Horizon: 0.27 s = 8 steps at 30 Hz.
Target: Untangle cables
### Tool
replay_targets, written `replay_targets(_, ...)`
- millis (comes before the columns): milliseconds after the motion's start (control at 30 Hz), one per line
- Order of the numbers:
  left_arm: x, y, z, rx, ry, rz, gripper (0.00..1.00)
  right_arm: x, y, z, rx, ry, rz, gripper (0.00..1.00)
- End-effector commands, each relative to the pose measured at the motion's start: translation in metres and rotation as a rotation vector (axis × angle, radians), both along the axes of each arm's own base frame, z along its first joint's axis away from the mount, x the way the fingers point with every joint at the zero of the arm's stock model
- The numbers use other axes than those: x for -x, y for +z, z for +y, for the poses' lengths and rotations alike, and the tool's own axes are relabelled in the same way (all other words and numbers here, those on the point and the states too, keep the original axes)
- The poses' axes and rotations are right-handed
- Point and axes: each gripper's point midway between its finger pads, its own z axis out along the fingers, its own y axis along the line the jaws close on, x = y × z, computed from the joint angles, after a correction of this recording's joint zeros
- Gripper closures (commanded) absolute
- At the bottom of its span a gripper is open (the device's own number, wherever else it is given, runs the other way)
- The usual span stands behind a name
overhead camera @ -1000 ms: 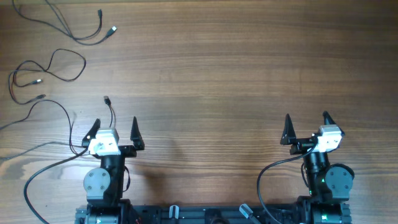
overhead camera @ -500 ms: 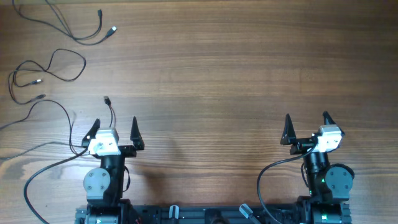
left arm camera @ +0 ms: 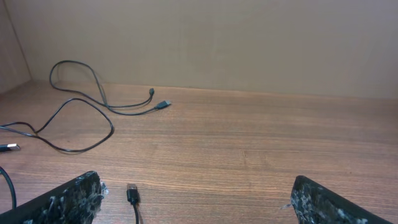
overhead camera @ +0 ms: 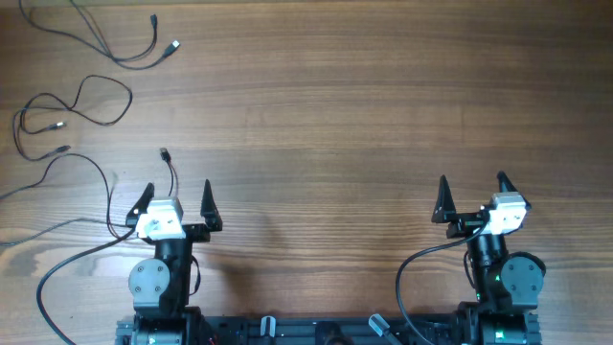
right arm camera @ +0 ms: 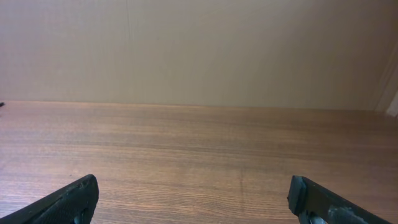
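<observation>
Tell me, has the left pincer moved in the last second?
No. The left pincer sits open, with the same gap to the small cable plug just ahead of it as before.

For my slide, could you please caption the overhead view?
Left gripper and right gripper open, empty; cables strewn at table's left.

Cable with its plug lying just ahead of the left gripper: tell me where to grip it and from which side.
Grip the cable just behind its plug, where the cord runs fairly straight. Come down from above with the open left gripper, jaws across the cord: it lies flat on the table, so a side approach likely finds nothing to pinch.
</observation>
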Motion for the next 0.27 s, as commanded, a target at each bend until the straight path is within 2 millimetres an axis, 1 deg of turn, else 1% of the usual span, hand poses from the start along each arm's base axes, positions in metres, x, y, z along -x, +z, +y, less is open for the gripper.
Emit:
replay_targets(0,0.0005,0.0004,0.0045,0.005,0.024,-0.006,0.0,0.0006,0.0027,-0.0016,-0.012,-0.01,-0.013,0.0)
replay_targets(233,0.0005,0.0004,0.0045,0.005,0.024,-0.006,0.0,0.0005,0.0027,-0.0016,-0.012,-0.01,-0.013,0.0)
